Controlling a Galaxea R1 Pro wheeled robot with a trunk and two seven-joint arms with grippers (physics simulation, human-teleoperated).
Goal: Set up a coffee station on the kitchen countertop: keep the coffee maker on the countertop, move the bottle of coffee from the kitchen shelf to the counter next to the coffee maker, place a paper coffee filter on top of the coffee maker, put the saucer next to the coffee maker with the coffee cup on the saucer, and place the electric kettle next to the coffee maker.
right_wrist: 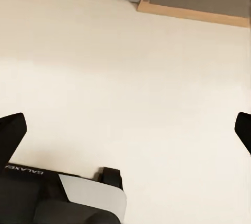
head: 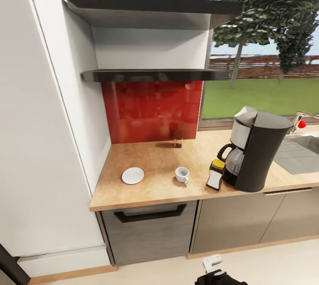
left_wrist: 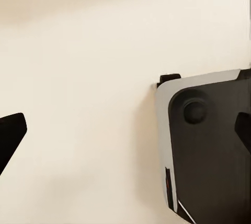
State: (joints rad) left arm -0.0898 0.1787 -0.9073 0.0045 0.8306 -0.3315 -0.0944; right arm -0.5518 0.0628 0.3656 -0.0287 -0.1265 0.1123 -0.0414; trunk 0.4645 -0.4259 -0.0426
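Tan speckled countertop (head: 150,196) straight ahead in the head view, over grey cabinets. Toward its right, coffee maker (head: 257,152), with a pale folded shape on top, likely the filter (head: 245,111). Just beside the maker's carafe, nearly touching, a small yellow-capped bottle (head: 216,174), probably the coffee; hard to be sure at this size. Nearer the middle, cup (head: 182,174) upright on bare worktop, handle toward the front, and saucer (head: 133,175) apart from it on the far side, well away from the maker. Against the red backsplash, a small glass-like item (head: 177,139), too faint to name. Both arms hanging low over cream floor: left gripper (left_wrist: 125,135) with dark fingertips (left_wrist: 10,135) spread to the edges of its wrist view and nothing between; right gripper (right_wrist: 128,130) likewise spread wide and empty, fingertips (right_wrist: 13,127) far apart, cabinet base just ahead. Judging by the layout: maker, bottle and filter seemingly settled, cup-and-saucer step now in hand, kettle not yet beside the maker. Next move: lift one arm to worktop height, close in on the saucer, pinch its thin rim and slide or carry it next to the maker, then take the cup by wall or handle and set it centred on the dish. Care needed near the bottle, easy to topple.
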